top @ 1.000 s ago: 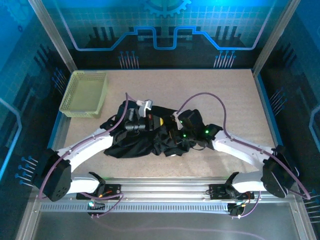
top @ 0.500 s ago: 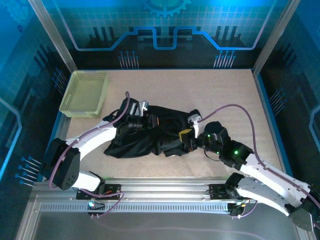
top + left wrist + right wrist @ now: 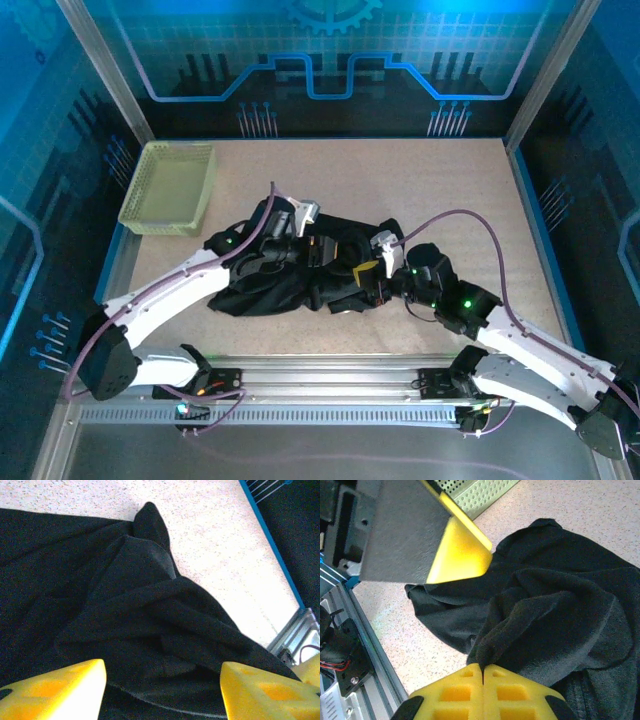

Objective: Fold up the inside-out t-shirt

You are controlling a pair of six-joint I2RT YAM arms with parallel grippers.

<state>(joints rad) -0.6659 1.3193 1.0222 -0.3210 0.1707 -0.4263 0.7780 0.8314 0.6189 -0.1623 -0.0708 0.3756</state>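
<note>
Black t-shirt [image 3: 285,285] crumpled on table [image 3: 450,190]; left gripper [image 3: 162,679] fingers apart over it, right gripper [image 3: 483,669] clamped on a fold.

I can read no word, number or brand anywhere I look; the one sign-like mark is a gear outline [image 3: 335,10] drawn on the blue back panel [image 3: 200,50]
</note>
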